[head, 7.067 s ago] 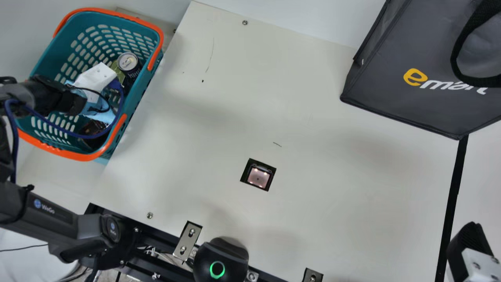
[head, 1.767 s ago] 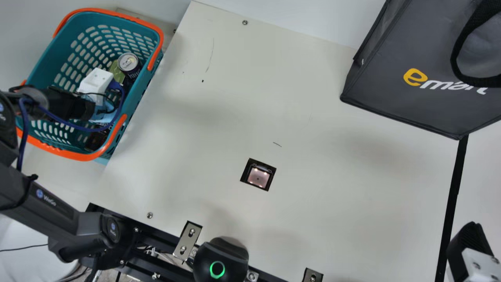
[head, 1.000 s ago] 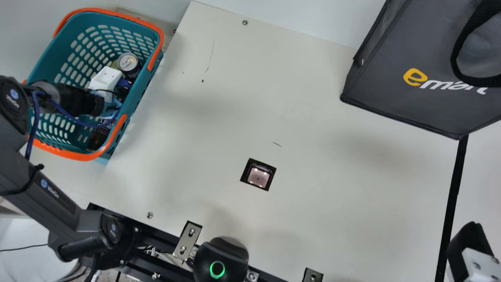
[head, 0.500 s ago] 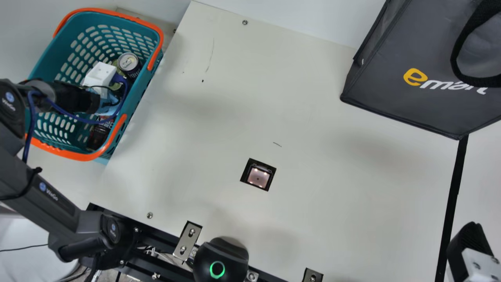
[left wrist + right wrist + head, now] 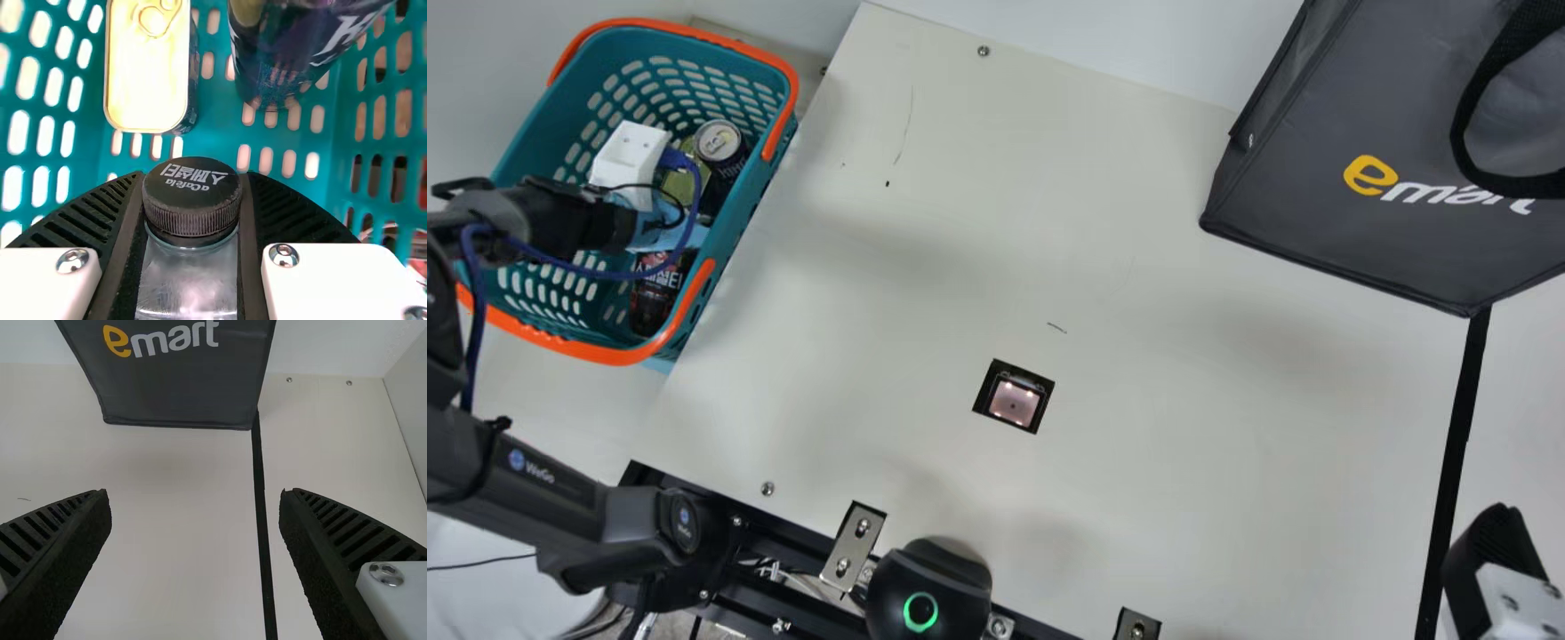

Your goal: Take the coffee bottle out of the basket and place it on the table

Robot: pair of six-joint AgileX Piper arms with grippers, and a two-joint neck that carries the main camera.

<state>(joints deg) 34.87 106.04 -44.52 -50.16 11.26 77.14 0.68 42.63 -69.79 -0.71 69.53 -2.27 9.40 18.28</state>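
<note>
Main view, 10 o'clock: basket (image 5: pixel 565 102) looks smooth teal plastic | inside it: can (image 5: pixel 719 140) has shiny metal lid, flat tin (image 5: pixel 147 73) glossy gold-toned metal, coffee bottle (image 5: pixel 187 283) glossy, clear neck | centre: table (image 5: pixel 1183 231) smooth, matt | 2 o'clock: bag (image 5: pixel 1325 187) matt coated cloth, strap (image 5: pixel 1534 185) coarse-woven

The main view looks steeply down from above, askew to the edges of the tabletop (image 5: pixel 1138 222), taking in the basket (image 5: pixel 618 357) at left and the bag (image 5: pixel 1316 222) at far right. The left wrist view sits close behind the left tool (image 5: pixel 630 162) and faces down into the basket, whose perforated inside both share. Behind the right tool (image 5: pixel 1498 569), the right wrist view slants toward the far side, sharing the bag and black strip (image 5: pixel 1456 444) with the main view.
</note>
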